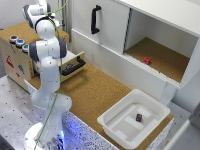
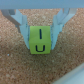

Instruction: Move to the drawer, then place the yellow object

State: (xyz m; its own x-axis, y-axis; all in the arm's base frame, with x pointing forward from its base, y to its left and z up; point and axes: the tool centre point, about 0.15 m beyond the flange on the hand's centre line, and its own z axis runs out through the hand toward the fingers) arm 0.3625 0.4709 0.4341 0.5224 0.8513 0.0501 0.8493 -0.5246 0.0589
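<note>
Panda arm holds small yellow-green block (image 2: 39,41) over cork surface (image 2: 42,70)

Wrist view: the pale jaws clench the block from both sides — black marks show on its faces. In the exterior view the white arm (image 1: 46,55) stands at the exterior view's left, hiding its gripper beside the pale wooden drawer with black bar handle (image 1: 74,65) — pulled open from its low cabinet (image 1: 17,60).

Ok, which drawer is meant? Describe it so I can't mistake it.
Find the low wooden cabinet at the exterior view's left, topped with coloured round buttons. The drawer juts open from its side, behind the arm. It is pale wood with a black bar handle, unlike the big white cupboard.
</note>
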